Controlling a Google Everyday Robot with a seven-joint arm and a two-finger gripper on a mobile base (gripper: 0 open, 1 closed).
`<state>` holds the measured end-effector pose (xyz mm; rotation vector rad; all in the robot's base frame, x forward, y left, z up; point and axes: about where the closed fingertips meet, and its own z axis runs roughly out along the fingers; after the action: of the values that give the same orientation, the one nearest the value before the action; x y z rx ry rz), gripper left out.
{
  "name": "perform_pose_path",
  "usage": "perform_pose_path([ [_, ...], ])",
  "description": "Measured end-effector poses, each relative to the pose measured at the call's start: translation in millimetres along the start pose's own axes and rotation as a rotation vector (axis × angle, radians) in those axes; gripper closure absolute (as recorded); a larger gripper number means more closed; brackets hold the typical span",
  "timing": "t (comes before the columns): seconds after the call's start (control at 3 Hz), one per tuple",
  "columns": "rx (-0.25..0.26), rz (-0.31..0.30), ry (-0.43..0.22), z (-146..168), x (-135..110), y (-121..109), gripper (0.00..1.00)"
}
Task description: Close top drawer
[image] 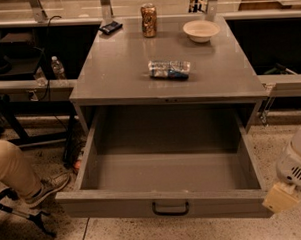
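Observation:
The top drawer (119,206) is a wide, deep grey metal drawer, pulled fully out of the grey cabinet (123,73). Its inside is bare. A black loop handle (170,209) sits at the centre of its flat front panel. My arm's white body (297,160) enters at the right edge. My gripper (279,199) shows as a cream-coloured end piece, just right of the drawer's front right corner and close to it.
On the cabinet top stand a can (148,20), a white bowl (200,30), a lying plastic bottle (169,69) and a black object (110,27). A seated person's leg (12,170) and shoe (48,188) are at the lower left. Benches run behind.

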<state>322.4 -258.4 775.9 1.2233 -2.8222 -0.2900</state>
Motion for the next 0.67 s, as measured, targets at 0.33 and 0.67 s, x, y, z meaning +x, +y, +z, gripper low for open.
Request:
perform_pose_path([
  [0.33, -0.059, -0.020, 0.021, 41, 1, -9, 1.00],
  [0.67, -0.093, -0.052, 0.039, 76, -4, -13, 1.00],
])
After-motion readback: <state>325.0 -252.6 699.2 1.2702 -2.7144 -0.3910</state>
